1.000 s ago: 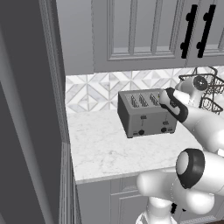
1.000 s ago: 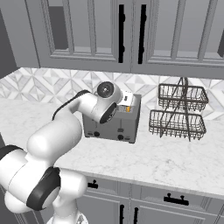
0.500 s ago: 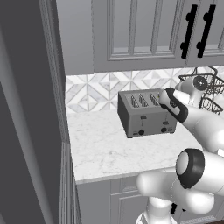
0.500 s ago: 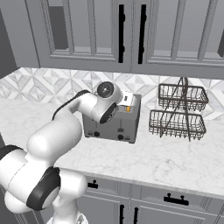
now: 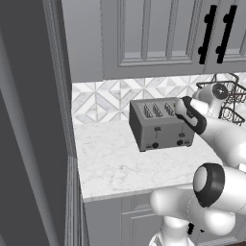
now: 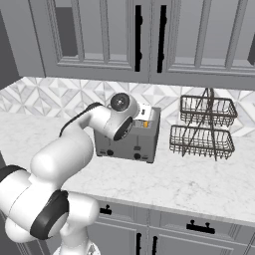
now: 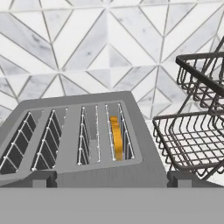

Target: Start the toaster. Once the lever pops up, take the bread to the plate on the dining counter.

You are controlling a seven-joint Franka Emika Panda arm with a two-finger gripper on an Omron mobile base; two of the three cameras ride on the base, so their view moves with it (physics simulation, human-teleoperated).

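Dark grey metal, the toaster point(image 5: 161, 124) sits toward the back of the marble tabletop point(image 5: 115, 163), close under the tiled backsplash point(image 7: 87, 48), with a two-tier wire basket rack point(image 6: 204, 127) just beside it on the right. Nothing has shifted over the last second: the arm holds the same pose above the toaster's right end, and the toaster and rack are where they were. The hand point(image 6: 143, 117) hovers over the top slots, and its fingers stand fully apart with nothing between them. From the hand view, the bread point(image 7: 116, 138) shows as a tan-orange sliver sunk low in the rightmost slot, well below the rim. That depth suggests the lever is down and toasting is under way, so this stillness reads as waiting for the pop-up. The levers on the front face are too small to judge. Once the slice rises, the open fingers are already placed to reach down over that slot.
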